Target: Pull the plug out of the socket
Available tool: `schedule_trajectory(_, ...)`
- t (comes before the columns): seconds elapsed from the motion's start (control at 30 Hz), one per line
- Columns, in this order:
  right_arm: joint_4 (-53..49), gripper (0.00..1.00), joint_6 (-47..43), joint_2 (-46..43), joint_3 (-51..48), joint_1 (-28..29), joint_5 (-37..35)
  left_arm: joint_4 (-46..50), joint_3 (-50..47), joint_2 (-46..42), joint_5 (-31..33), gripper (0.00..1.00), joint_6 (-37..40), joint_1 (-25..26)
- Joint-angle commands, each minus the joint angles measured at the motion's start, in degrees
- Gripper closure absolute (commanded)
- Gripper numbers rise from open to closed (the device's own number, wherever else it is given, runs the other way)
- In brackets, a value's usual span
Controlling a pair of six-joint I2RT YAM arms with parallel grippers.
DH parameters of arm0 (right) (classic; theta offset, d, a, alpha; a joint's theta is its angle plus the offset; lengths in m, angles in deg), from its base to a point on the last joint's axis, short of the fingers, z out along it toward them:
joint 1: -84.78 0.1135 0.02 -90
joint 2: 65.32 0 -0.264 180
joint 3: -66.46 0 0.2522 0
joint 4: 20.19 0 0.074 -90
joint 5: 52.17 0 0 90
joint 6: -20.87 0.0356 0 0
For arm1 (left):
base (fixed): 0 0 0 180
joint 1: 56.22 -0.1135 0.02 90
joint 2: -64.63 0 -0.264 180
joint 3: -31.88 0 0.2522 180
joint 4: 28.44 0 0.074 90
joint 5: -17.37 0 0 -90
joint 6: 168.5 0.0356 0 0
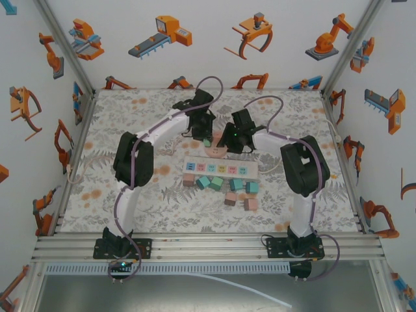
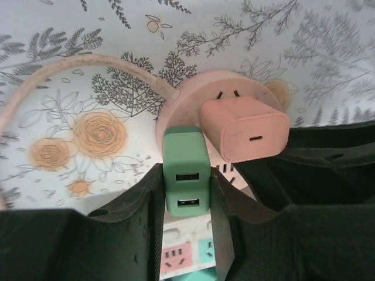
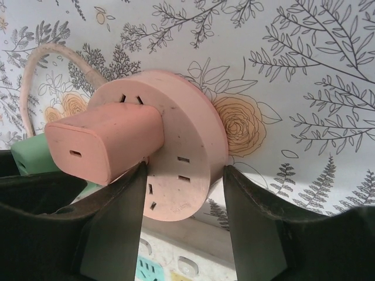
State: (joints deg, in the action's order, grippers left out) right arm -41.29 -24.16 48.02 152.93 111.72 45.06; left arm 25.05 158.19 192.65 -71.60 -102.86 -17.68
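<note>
left wrist view shows the left gripper [image 2: 186, 180] clamped on the green plug [image 2: 186, 153], one black finger pressed to each side, with the plug's two usb ports facing the camera. the plug's far end meets the round pink socket [image 2: 234, 86] with no gap showing, so by my reading the grasp is made and the pull itself is not yet done. a pink plug [image 2: 246, 129] sits in the same socket just beside the green one, almost touching it on the right, so the green plug needs to come straight out along its own axis, not sideways. the right gripper [image 3: 183, 170] has its fingers parted around the near part of the socket. one finger is tucked under the pink plug and the other is at the socket's rim. i cannot tell whether they actually pinch it or only bracket it. if they do not hold, the light socket will probably lift with the plug. the pink cord [image 2: 88, 60] curls away to the left over the floral table [image 1: 130, 214] and lies clear of both grippers. in the top external view the white power strip [image 1: 221, 169] and the small coloured blocks [image 1: 231, 190] lie near, on the arms' side of the socket. the room for withdrawing looks to be upward, not low toward the bases.
</note>
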Motion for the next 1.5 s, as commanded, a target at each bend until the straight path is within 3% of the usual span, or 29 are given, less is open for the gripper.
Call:
schedule_trajectory(0.0, -12.9, 0.57, -4.2, 7.0, -3.8, 2.3, -6.9, 3.3, 9.7, 0.7, 8.4, 1.0, 12.9, 6.6)
schedule_trajectory(0.1, -13.4, 0.57, -4.2, 7.7, -3.4, 2.3, -7.3, 7.1, 11.1, 3.3, 13.4, 1.0, 14.9, 7.2)
schedule_trajectory(0.17, -13.8, 0.57, -4.1, 8.2, -3.1, 2.4, -7.5, 7.1, 10.8, 2.7, 12.1, 1.0, 15.1, 7.3)
schedule_trajectory(0.27, -15.0, 0.57, -3.9, 8.9, -2.6, 2.4, -8.2, 4.4, 9.1, 0.0, 2.3, 1.0, 14.6, 6.3)
schedule_trajectory(0.4, -16.0, 0.58, -3.6, 9.3, -2.0, 2.4, -9.1, -2.2, 6.3, -3.9, -12.7, 1.0, 6.8, 2.2)
schedule_trajectory(0.53, -15.9, 0.59, -3.3, 9.4, -1.8, 2.4, -8.6, -2.8, 7.5, -3.9, -23.3, 1.0, 2.7, -0.5)
schedule_trajectory(0.67, -15.4, 0.58, -2.8, 8.9, -2.1, 2.4, -8.5, 7.1, 13.1, -1.8, -17.6, 1.0, 6.6, -1.1)
schedule_trajectory(0.87, -13.7, 0.52, -2.2, 4.3, -2.9, 2.3, -7.7, 4.9, 8.1, -9.4, -18.8, 1.0, 7.5, -1.4)
schedule_trajectory(1.1, -11.6, 0.42, -1.3, -3.9, -3.1, 2.2, -6.1, -10.1, -15.0, -31.3, -17.8, 1.0, 6.9, -2.2)
schedule_trajectory(1.27, -9.0, 0.38, -1.3, -9.4, -3.4, 1.0, -4.0, -18.2, -33.7, -47.9, -16.8, 1.0, 11.5, -2.5)
schedule_trajectory(1.47, -4.4, 0.36, -1.7, -18.4, -7.6, -1.3, -3.5, -22.0, -50.8, -63.5, -30.6, 1.0, 19.0, -0.2)
